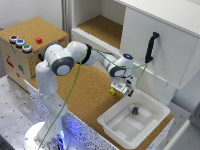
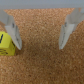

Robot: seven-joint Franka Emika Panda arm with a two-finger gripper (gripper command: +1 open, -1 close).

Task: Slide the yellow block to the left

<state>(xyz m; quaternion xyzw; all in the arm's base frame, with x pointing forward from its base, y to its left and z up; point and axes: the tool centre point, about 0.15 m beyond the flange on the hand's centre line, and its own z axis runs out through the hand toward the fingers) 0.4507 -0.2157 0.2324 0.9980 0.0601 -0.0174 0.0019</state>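
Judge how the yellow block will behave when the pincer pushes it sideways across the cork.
The yellow block looks rigid and flat-faced, so it will likely slide, not roll. Being tiny, it is probably light. The grainy cork surface may drag, perhaps twisting it against the finger.

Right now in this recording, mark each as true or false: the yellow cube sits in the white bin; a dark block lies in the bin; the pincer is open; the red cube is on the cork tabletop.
1. The tiny bright yellow cube sits in the white plastic bin: false, it is on the cork tabletop.
2. A small dark block lies in the bin: true.
3. The pincer is open: true.
4. The small red cube is on the tabletop: false, it is atop the cork-topped wooden box.
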